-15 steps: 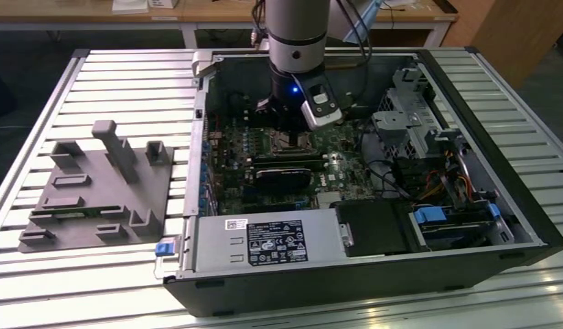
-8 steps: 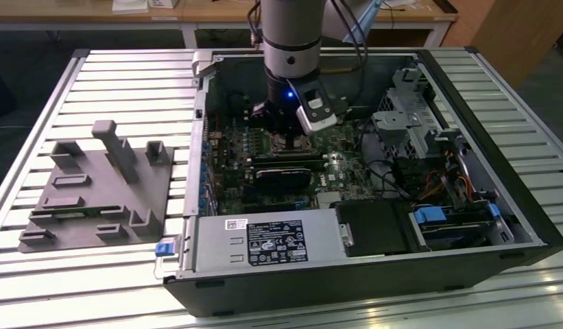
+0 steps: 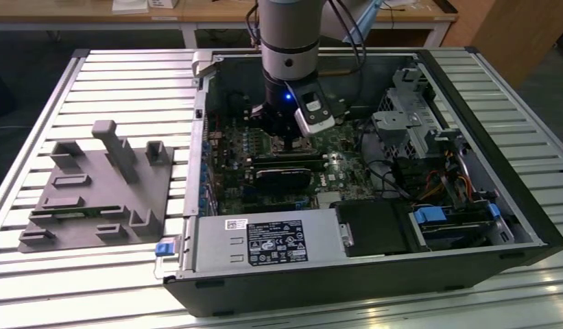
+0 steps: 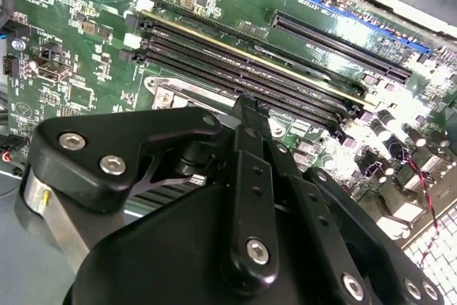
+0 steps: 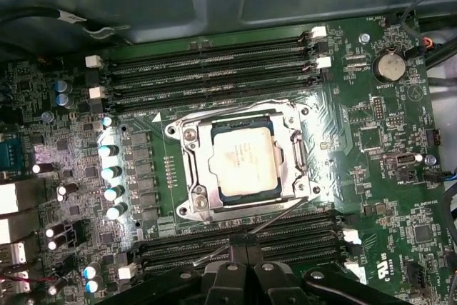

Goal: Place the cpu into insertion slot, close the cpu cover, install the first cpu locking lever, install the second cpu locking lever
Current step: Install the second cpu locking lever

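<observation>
The cpu (image 5: 245,160), a flat square chip with a dull metallic top, lies in the insertion slot (image 5: 180,133) on the green motherboard. The silver cpu cover (image 5: 191,173) lies flat around it, framing the chip through its window. A thin metal locking lever (image 5: 278,216) slants out from the socket's corner toward my fingertips. My gripper (image 5: 246,249) hovers just beside the socket over the memory slots, its black fingers (image 4: 246,116) pressed together. In the exterior view the gripper (image 3: 286,140) reaches down into the open computer case, hiding the socket.
Long black memory slots (image 5: 214,69) flank the socket on two sides. A graphics card (image 3: 281,173), a power supply (image 3: 262,241) and drive cages (image 3: 418,130) crowd the case. A grey fixture (image 3: 98,192) sits on the slatted table at the exterior view's left.
</observation>
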